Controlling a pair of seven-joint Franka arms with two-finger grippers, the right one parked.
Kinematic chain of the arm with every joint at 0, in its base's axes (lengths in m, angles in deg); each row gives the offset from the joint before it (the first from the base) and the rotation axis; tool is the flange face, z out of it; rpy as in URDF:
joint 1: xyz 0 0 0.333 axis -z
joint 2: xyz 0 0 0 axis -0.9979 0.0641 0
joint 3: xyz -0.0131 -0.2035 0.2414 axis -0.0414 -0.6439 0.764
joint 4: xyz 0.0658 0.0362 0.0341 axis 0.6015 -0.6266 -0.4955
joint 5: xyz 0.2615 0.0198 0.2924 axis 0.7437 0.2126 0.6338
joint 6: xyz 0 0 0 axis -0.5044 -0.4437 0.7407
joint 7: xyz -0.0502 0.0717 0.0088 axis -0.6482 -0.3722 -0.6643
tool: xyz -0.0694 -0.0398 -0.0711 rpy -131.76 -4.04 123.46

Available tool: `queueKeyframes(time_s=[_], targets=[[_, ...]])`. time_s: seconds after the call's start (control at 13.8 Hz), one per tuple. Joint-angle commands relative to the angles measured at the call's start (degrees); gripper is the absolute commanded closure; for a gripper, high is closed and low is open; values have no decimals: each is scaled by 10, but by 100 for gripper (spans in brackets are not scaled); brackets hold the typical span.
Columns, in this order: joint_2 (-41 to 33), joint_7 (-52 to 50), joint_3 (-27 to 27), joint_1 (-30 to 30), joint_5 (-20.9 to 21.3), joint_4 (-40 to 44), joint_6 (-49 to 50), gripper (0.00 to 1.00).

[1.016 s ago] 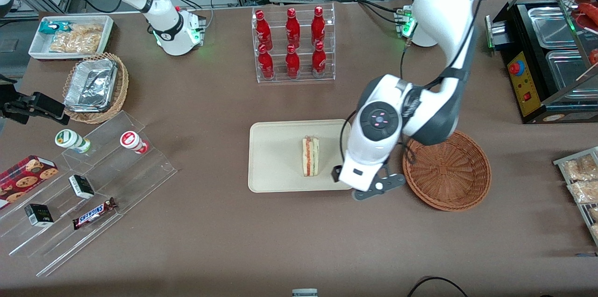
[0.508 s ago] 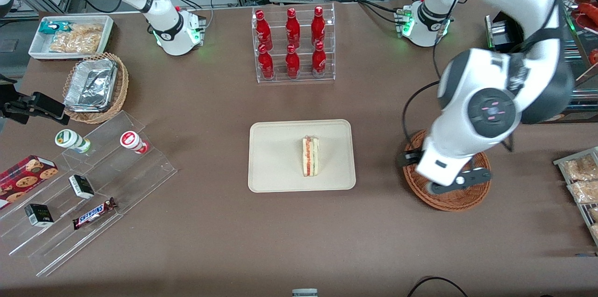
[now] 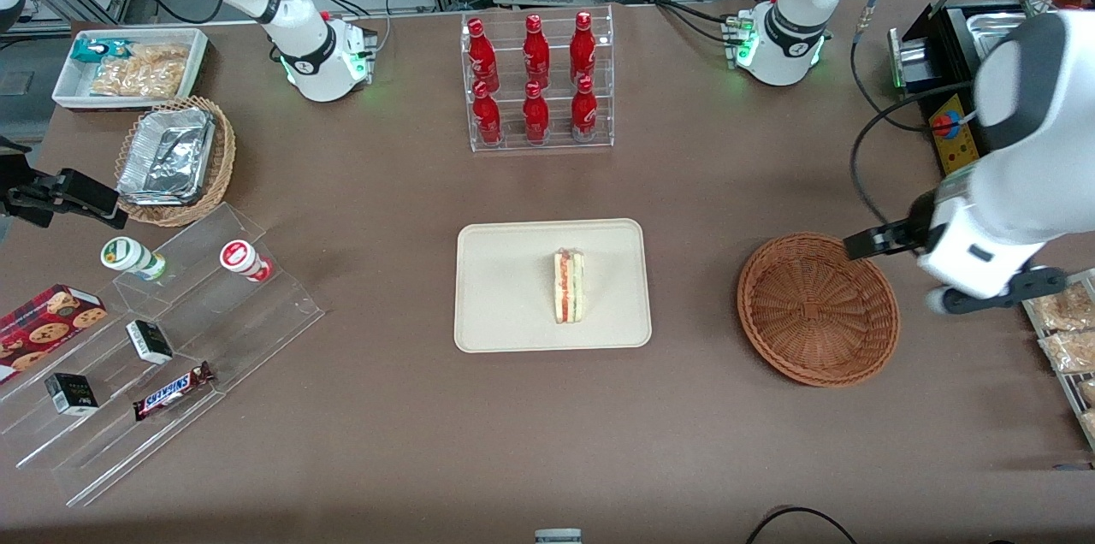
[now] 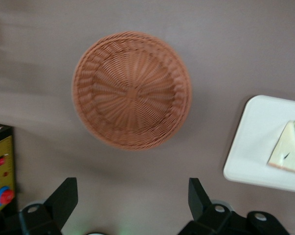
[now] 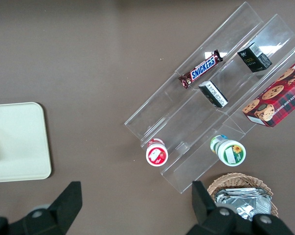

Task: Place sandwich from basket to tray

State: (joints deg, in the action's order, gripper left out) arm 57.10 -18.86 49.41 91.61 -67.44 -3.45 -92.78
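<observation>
Sandwich point(image 3: 569, 286) rests on the tray point(image 3: 505, 287) at table centre. Basket point(image 3: 817, 309) sits nearby, toward the working arm's end. Gripper point(image 4: 130, 200) hovers beside the basket – fingers point(image 4: 64, 198) spread, holding nothing. Readable label – "SNICKERS" bar point(image 3: 173, 390)

Sandwich point(image 3: 569, 286) lies on cream tray point(image 3: 505, 304); reddish-brown wicker basket point(image 3: 817, 309) empty, well apart.

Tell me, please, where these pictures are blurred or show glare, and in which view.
Front view: the left arm's gripper, hanging open above the table beside the basket, is smeared by motion; the sandwich on the tray is sharp. Left wrist view: the basket and the sandwich look soft. Right wrist view: white glare on the clear acrylic shelf.
</observation>
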Motion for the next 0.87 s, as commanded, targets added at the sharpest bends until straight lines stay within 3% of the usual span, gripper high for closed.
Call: queueKeyframes(time_s=[0.0, 0.36, 0.8], targets=[[-42, 75, -4, -50, -16, -22, 37, 0], [-75, 68, -7, -46, -3, -29, 81, 0], [-175, 67, -7, 10, 48, -145, 58, 0]])
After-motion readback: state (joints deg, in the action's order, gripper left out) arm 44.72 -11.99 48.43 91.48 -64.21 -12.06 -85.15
